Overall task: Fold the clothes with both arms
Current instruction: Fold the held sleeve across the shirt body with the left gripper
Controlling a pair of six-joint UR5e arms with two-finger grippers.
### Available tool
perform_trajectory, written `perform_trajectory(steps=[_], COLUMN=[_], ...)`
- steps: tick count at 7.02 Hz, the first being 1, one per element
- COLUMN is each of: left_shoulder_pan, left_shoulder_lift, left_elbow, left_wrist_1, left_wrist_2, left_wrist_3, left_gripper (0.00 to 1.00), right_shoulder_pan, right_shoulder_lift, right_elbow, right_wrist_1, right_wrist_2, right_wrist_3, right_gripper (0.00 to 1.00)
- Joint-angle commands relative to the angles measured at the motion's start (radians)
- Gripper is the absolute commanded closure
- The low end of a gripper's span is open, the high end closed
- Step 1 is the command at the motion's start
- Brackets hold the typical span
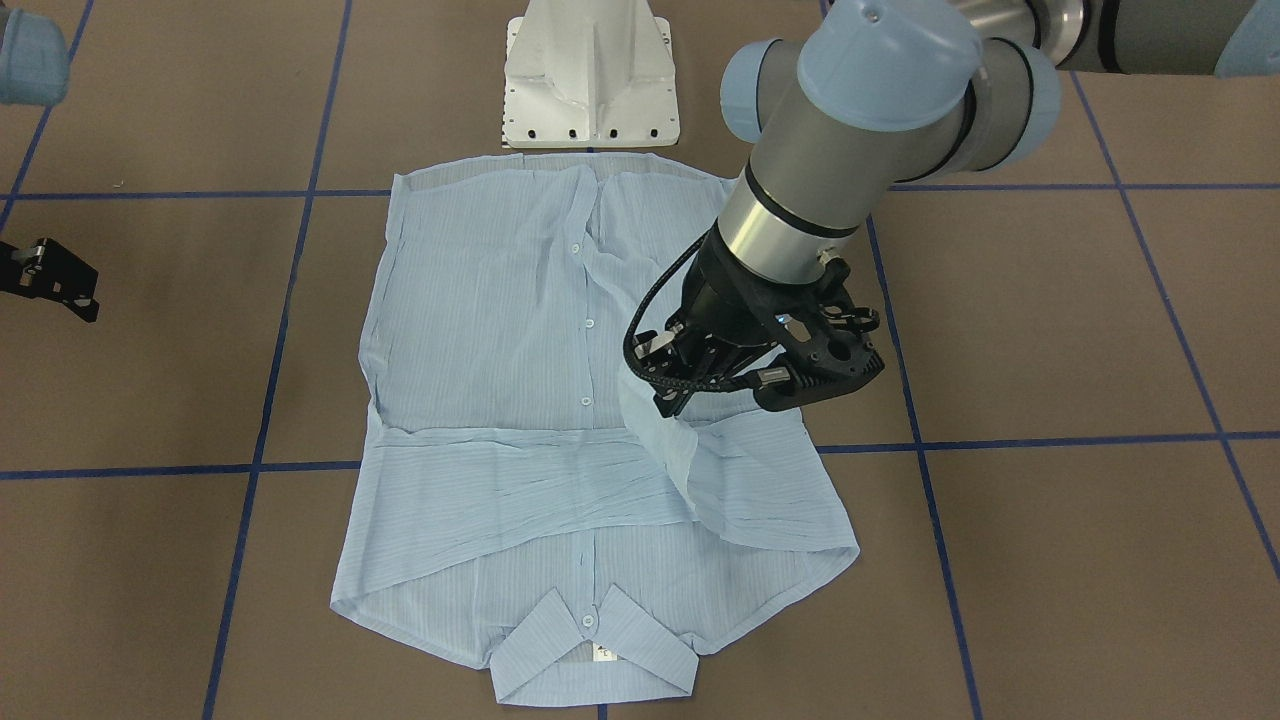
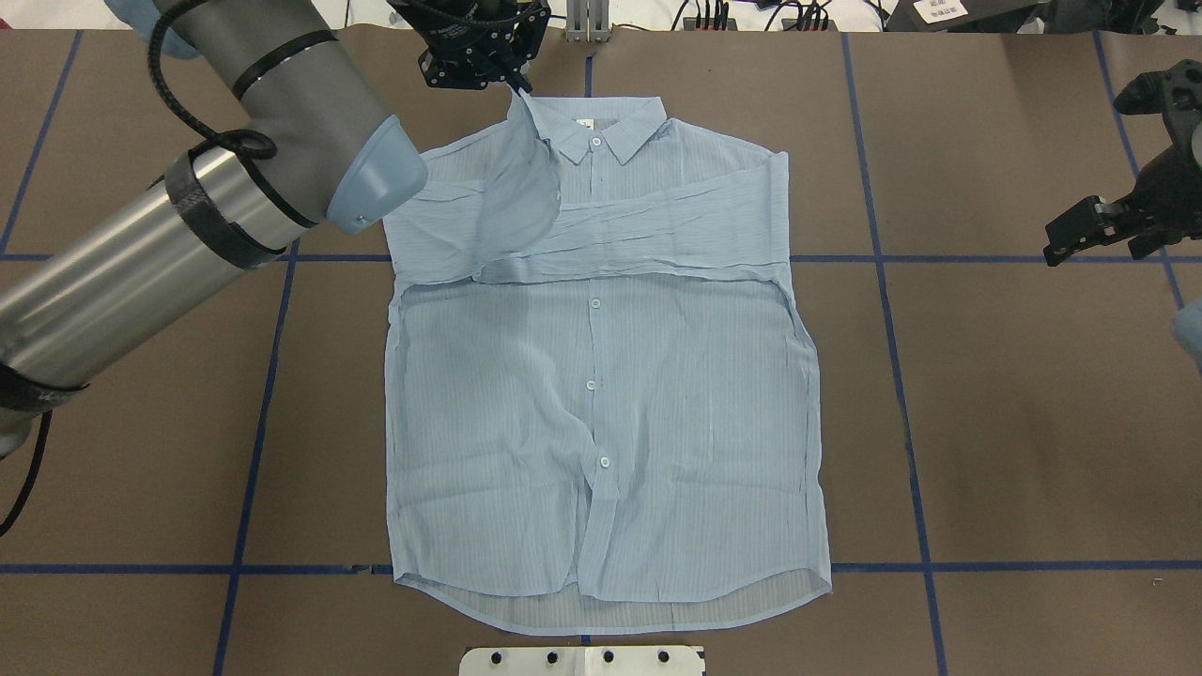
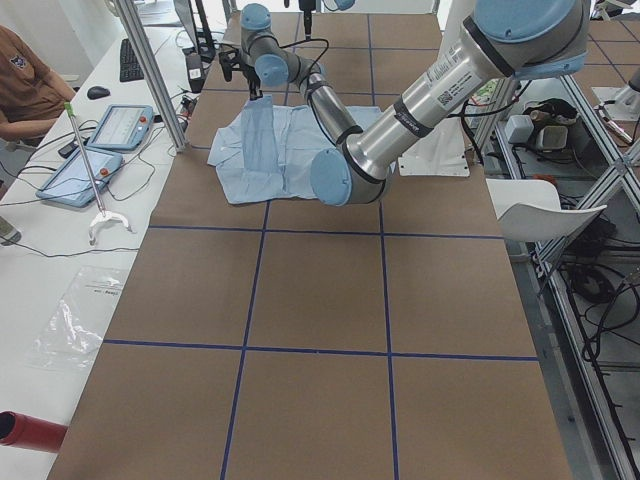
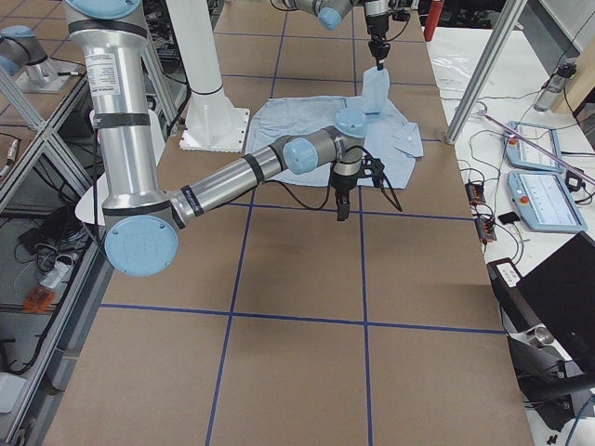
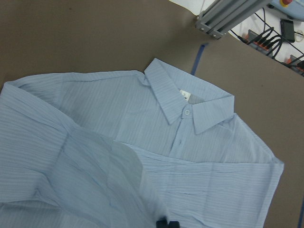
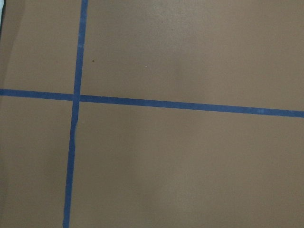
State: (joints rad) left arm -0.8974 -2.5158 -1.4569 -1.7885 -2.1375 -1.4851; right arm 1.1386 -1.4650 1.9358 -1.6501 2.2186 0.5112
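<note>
One sleeve (image 2: 512, 183) of the shirt (image 2: 601, 404), spread flat on the tabletop (image 2: 986, 404), hangs pinched in the left claw (image 2: 514, 84) near the collar (image 2: 610, 127), and such thin cloth may slip or land bunched; the right claw (image 2: 1099, 235), far from the collar, is spread.

We are seeing bright, even light, with faint soft shadows edging the thin pale blue striped shirt (image 2: 601, 422).
</note>
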Motion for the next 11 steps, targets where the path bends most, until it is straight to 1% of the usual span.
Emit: perform_trajectory(steps=[1, 3, 4, 5, 6, 7, 8, 10, 11], left_shoulder_pan=[0.029, 0.118, 0.162, 0.204, 0.234, 0.264, 0.27, 0.27, 0.27], left_shoulder_lift=[-0.011, -0.021, -0.053, -0.119, -0.165, -0.176, -0.204, -0.204, -0.207], left_elbow=[0.038, 0.186, 0.225, 0.293, 0.361, 0.415, 0.476, 0.481, 0.486], left_wrist_1=[-0.041, -0.254, -0.264, -0.266, -0.288, -0.364, -0.408, -0.41, -0.429], left_wrist_2=[0.001, 0.014, 0.045, 0.086, 0.096, 0.157, 0.203, 0.211, 0.238], left_wrist_3=[-0.023, -0.087, -0.092, -0.095, -0.093, -0.095, -0.128, -0.129, -0.129], left_gripper=[1.0, 1.0, 1.0, 1.0, 1.0, 1.0, 1.0, 1.0, 1.0], right_shoulder_pan=[0.0, 0.0, 0.0, 0.0, 0.0, 0.0, 0.0, 0.0, 0.0], right_shoulder_lift=[0.002, 0.002, 0.002, 0.0, 0.002, 0.003, 0.005, 0.014, 0.018], right_elbow=[-0.006, -0.011, -0.015, -0.018, -0.021, -0.023, -0.024, -0.032, -0.038], right_wrist_1=[0.0, 0.0, 0.0, 0.0, 0.0, 0.0, 0.0, 0.0, 0.0], right_wrist_2=[0.0, 0.0, 0.0, 0.0, 0.0, 0.0, 0.0, 0.0, 0.0], right_wrist_3=[0.003, 0.003, 0.003, 0.001, 0.003, 0.003, 0.003, 0.006, 0.006], right_gripper=[0.0, 0.0, 0.0, 0.0, 0.0, 0.0, 0.0, 0.0, 0.0])
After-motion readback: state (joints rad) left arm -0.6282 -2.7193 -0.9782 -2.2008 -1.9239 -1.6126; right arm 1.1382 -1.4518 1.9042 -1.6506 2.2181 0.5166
